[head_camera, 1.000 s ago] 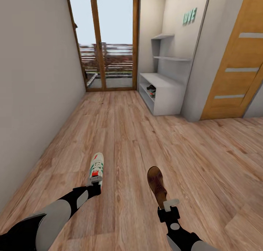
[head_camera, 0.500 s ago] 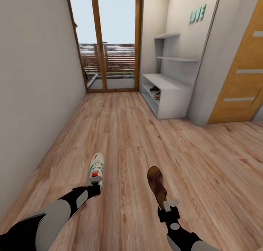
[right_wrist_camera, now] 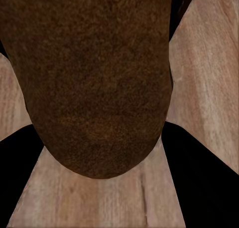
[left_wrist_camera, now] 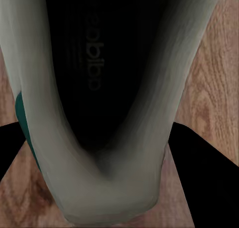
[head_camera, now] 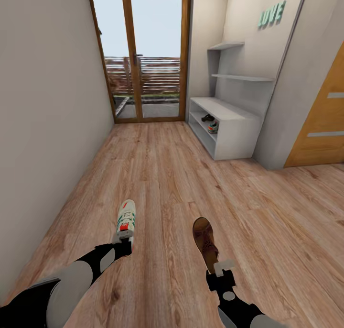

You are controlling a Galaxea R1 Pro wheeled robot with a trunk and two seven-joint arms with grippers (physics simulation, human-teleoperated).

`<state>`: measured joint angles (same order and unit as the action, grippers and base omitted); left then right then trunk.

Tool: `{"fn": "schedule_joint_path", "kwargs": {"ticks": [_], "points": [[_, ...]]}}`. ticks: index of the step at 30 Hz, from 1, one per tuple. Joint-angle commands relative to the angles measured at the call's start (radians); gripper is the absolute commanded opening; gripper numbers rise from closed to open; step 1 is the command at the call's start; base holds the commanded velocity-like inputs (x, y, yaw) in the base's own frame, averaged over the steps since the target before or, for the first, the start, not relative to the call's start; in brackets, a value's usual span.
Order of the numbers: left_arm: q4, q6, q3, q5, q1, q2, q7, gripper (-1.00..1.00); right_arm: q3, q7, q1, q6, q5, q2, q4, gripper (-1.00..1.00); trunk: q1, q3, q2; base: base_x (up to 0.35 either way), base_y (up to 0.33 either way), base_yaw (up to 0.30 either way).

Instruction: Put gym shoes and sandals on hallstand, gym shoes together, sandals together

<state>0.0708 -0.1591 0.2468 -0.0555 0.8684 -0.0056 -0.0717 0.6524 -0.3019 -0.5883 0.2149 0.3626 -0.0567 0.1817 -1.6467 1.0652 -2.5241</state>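
Left tool (head_camera: 125,244) pinches a gym shoe's (head_camera: 126,219) heel, right tool (head_camera: 216,269) apparently a sandal's (head_camera: 205,242), both pointing forward.

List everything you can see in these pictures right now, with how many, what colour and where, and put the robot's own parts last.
gym shoe: one, white with green stripes and red accents, held by its heel at the left gripper, above the floor.
sandal: one, brown, held at the right gripper.
shoes on the rack: two, small and far; one dark, one light with green and red; in the upper open shelf.
hallstand: one, white-grey, against the right wall ahead, floating shelves above.
corridor floor: light brown wood planks.
glass door: wood-framed, at the corridor's end.
LOVE letters: teal, on the wall above the hallstand.
wooden door: orange-brown, far right.
left gripper: black, shut on the gym shoe.
right gripper: black and grey, shut on the sandal.
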Motion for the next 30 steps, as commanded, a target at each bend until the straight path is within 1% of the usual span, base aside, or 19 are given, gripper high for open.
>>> {"fn": "schedule_joint_path", "kwargs": {"ticks": [1,8,26,30], "points": [[0.003,-0.007,0.008,-0.006,0.000,0.000,-0.003,-1.00,0.009,-0.005,-0.001,0.004,0.009,0.000,-0.001,-1.00,0.000,0.001,0.000,0.346,0.208,0.000],[0.003,-0.007,0.008,-0.006,0.000,0.000,-0.003,-1.00,0.009,-0.004,-0.001,0.004,0.009,0.000,-0.001,-1.00,0.000,0.001,0.000,0.348,0.170,0.000],[0.003,-0.007,0.011,-0.007,0.000,-0.001,-0.002,-1.00,0.009,-0.004,-0.001,0.003,0.009,0.000,-0.001,-1.00,0.000,0.001,0.000,0.350,0.105,0.000],[0.003,-0.007,0.010,-0.006,0.000,-0.001,-0.002,-1.00,0.009,0.012,-0.001,0.004,0.009,0.000,0.004,-1.00,0.000,0.001,0.000,0.350,0.100,0.000]]}}
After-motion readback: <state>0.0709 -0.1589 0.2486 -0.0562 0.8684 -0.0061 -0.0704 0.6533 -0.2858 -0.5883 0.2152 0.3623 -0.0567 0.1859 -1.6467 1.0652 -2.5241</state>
